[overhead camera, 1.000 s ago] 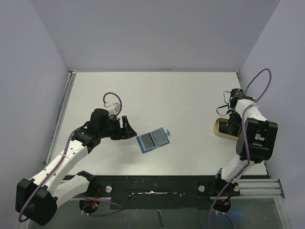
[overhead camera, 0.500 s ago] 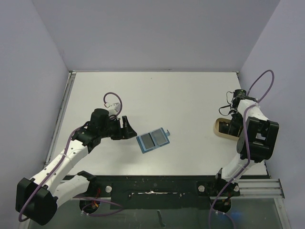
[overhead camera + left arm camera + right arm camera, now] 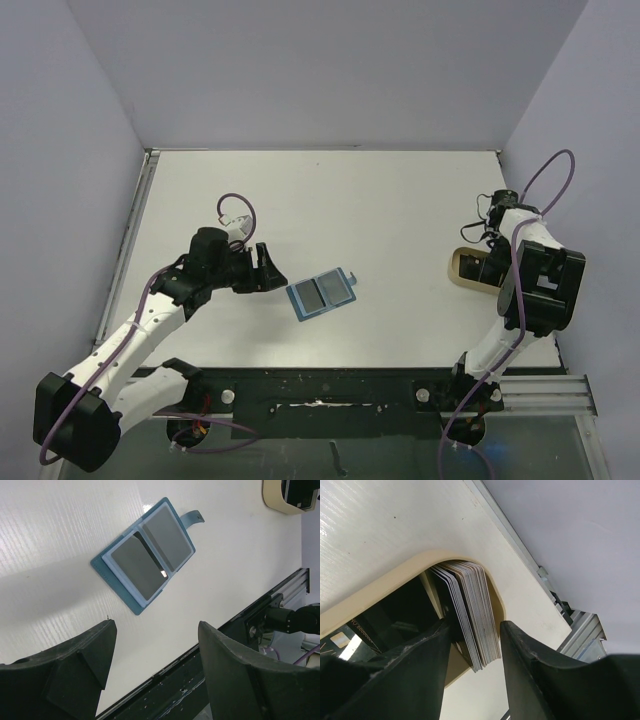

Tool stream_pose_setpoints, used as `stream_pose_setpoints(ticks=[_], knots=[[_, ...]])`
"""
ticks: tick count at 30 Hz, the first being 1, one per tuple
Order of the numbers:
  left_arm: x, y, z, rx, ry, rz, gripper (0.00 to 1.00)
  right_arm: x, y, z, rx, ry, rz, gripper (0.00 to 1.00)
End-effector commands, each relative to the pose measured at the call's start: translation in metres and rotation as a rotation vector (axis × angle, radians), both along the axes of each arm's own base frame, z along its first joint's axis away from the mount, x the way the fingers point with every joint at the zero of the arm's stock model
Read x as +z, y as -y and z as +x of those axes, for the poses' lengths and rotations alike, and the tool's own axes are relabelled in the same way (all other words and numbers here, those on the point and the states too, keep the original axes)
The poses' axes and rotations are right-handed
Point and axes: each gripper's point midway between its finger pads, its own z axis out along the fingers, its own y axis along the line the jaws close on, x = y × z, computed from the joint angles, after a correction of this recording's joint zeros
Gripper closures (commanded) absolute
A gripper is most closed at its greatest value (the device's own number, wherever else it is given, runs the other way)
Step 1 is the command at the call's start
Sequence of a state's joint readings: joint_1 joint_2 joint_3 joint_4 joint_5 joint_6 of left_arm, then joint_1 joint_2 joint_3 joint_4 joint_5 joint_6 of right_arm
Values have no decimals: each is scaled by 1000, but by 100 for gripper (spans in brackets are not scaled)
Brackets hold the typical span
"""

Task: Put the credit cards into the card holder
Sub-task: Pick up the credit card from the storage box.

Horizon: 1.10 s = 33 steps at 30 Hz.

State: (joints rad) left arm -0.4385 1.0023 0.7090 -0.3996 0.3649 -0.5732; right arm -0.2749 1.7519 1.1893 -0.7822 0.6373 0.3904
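Card holder (image 3: 322, 293) lies open, left-right, tab (image 3: 350, 276) far-right.

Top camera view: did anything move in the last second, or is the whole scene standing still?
Only the right arm moved: it edged slightly toward the right wall, and its pincer straddles the stack of cards in the tan tray. Nothing was picked up or let go. The open card holder and the left pincer, which is open, stayed put.
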Motion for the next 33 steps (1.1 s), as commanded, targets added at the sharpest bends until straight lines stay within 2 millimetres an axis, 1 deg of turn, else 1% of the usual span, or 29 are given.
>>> stream_pose_setpoints(ticks=[1, 11, 18, 23, 26, 33], knots=[[13, 5, 8, -9, 54, -38, 36, 15, 11, 3, -13, 28, -54, 58], [11, 5, 9, -4, 44, -34, 36, 22, 12, 2, -17, 61, -51, 67], [10, 5, 9, -4, 43, -31, 36, 29, 13, 3, -27, 90, -64, 68], [9, 5, 10, -6, 40, -30, 36, 27, 13, 4, -24, 86, -62, 69], [9, 5, 10, -8, 38, -28, 36, 26, 13, 4, -24, 85, -58, 71], [9, 5, 10, -6, 39, -27, 36, 31, 12, 6, -20, 109, -60, 74]])
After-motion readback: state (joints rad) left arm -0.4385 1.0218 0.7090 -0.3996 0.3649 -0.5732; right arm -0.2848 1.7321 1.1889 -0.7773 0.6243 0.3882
